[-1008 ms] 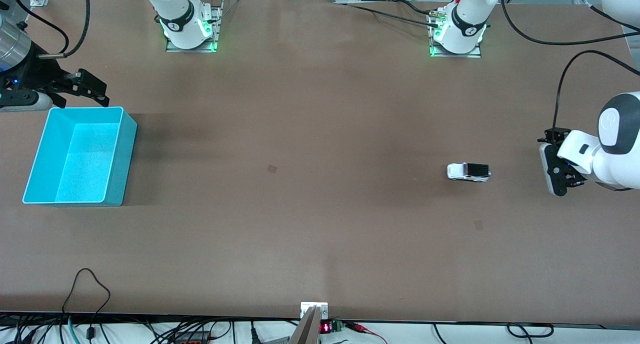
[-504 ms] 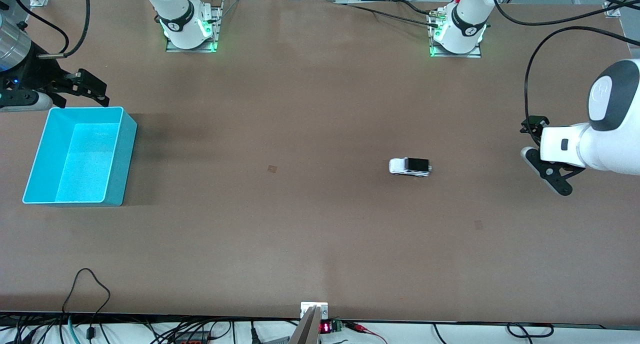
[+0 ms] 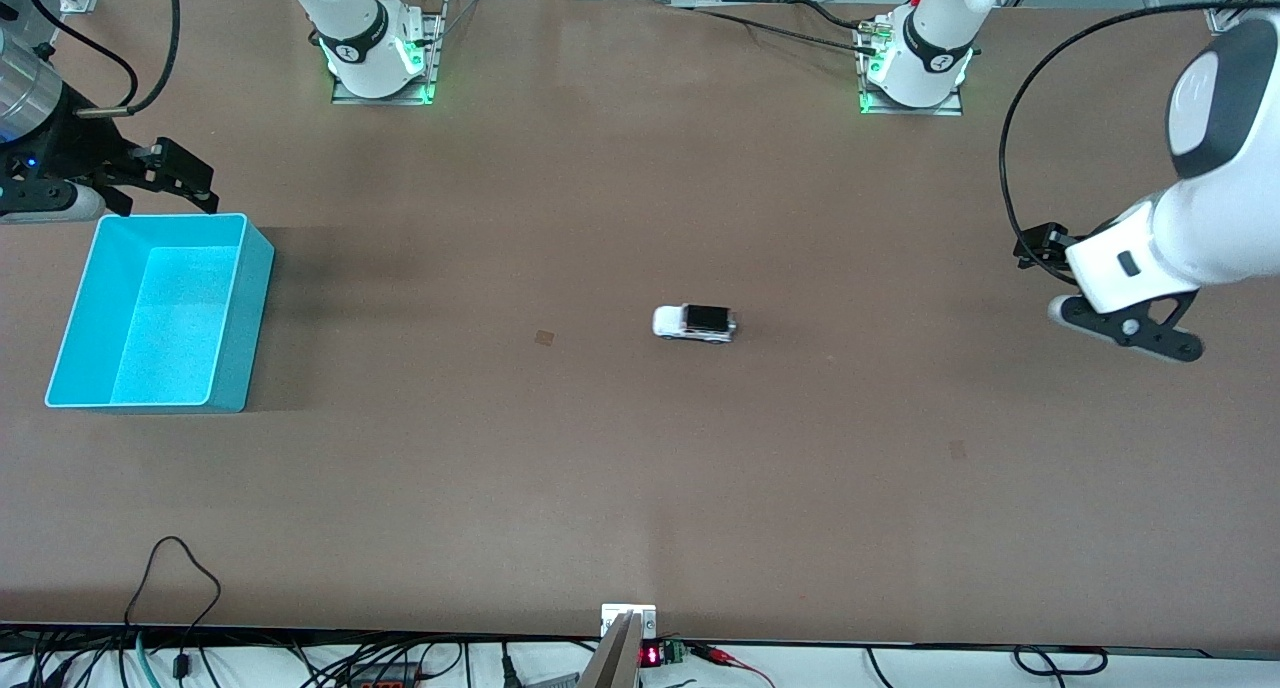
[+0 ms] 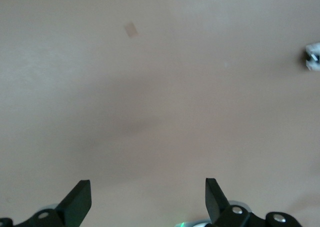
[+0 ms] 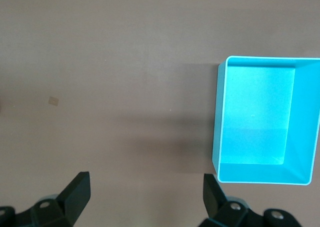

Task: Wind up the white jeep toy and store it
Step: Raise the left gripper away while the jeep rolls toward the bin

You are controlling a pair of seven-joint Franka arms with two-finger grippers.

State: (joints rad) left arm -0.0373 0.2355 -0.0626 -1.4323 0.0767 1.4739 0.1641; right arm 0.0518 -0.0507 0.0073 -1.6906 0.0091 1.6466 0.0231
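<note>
Presently catalogued, one white jeep toy [image 3: 694, 323]: it stood upright on its wheels on the brown table [image 3: 640, 468], slightly right of the front view's centre, black roof uppermost, touched by neither arm. A sliver of it showed at the right edge of the left wrist view [image 4: 313, 55].

One turquoise bin [image 3: 160, 310]: it sat at the left of the front view, toward the right arm's end of the table, well apart from the toy, with nothing visible inside. In the right wrist view it filled the right-hand side of the frame [image 5: 220, 137], its interior bare.

One left gripper [image 3: 1125, 330]: it hung at the right edge of the front view, over bare table at the left arm's end, well apart from the toy. Its two fingers were spread wide with nothing between them, as seen along the bottom of the left wrist view [image 4: 147, 199].

One right gripper [image 3: 165, 180]: it waited at the upper left of the front view, just above the bin's upper rim. Its fingers were likewise spread apart and held nothing, as seen at the bottom of the right wrist view [image 5: 145, 192].

One small tan mark [image 3: 544, 338]: it lay on the tabletop between bin and toy, nearer the toy.
</note>
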